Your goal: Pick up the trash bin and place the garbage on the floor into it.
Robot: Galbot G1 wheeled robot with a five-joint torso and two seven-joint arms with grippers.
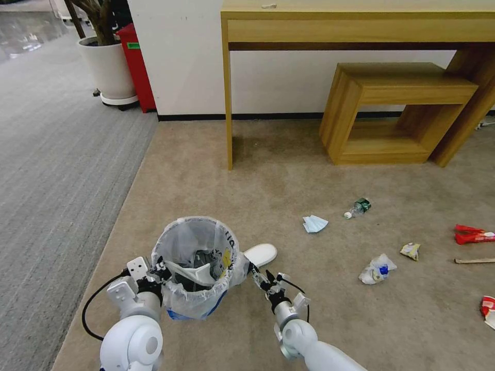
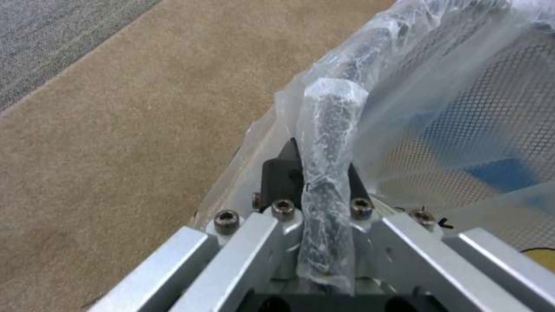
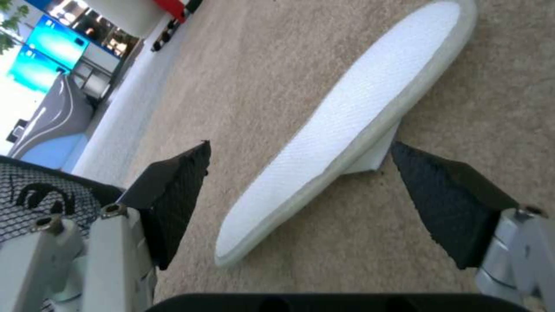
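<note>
Tan floor (image 1: pixel 289 180) holds one white slipper (image 3: pixel 353 125) beside the trash bin (image 1: pixel 198 268), which the left gripper (image 2: pixel 321 173) pinches by its rim. Right gripper (image 3: pixel 301 199) sits wide open around the slipper (not touching yet); best go lower, then squeeze gently across the middle.
</note>
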